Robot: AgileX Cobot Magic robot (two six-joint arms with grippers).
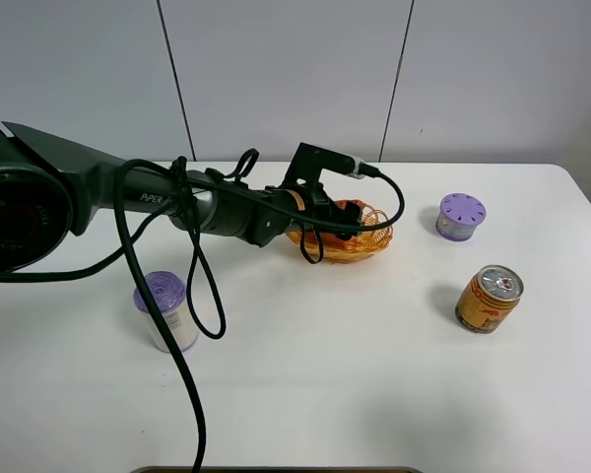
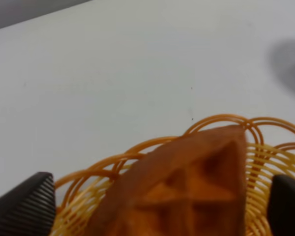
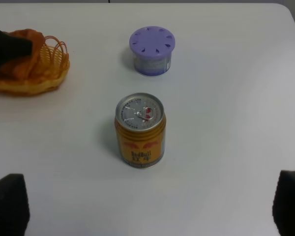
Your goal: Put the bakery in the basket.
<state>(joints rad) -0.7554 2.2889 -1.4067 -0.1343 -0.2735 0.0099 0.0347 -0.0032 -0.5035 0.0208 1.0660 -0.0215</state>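
Observation:
The orange wicker basket (image 1: 366,242) stands at the middle back of the table. My left gripper (image 1: 341,219) hangs over it. In the left wrist view the waffle piece (image 2: 187,182) lies tilted over the basket's looped rim (image 2: 221,120), between my two dark fingers (image 2: 27,209), with a gap on each side. The left gripper (image 2: 157,209) is open. In the right wrist view the basket (image 3: 37,81) and waffle (image 3: 22,56) show at the far left, partly behind the left gripper. My right gripper (image 3: 150,206) is open and empty, and is out of the exterior view.
A gold drink can (image 1: 489,299) stands upright at the right; it shows in front of my right gripper in the right wrist view (image 3: 139,130). A purple-lidded round container (image 1: 461,216) sits at the back right. A white jar with a purple lid (image 1: 164,310) stands front left.

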